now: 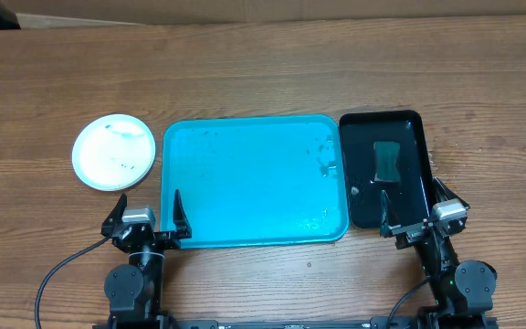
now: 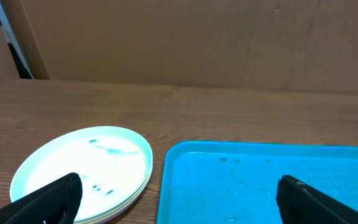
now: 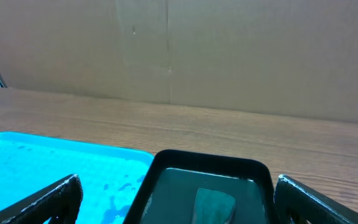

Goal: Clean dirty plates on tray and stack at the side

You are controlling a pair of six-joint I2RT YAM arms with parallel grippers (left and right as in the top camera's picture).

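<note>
Plates [image 1: 113, 153] stacked left of tray [image 1: 245, 183] — left gripper [image 1: 149, 199] agape; right gripper [image 1: 411, 194] too

Light is bright and even, falling from above, so shadows on the wood are faint. Just ahead of my left fingers [image 2: 48, 199] the plates [image 2: 86, 168] blow out to a white glow, smears barely legible. The tray [image 1: 245, 183] between those and my right fingers [image 3: 48, 199] is oversaturated, with wet glints nearer the right ones. Up close my fingers look dark and soft, the cardboard wall [image 2: 229, 43] beyond them slightly hazy
</note>
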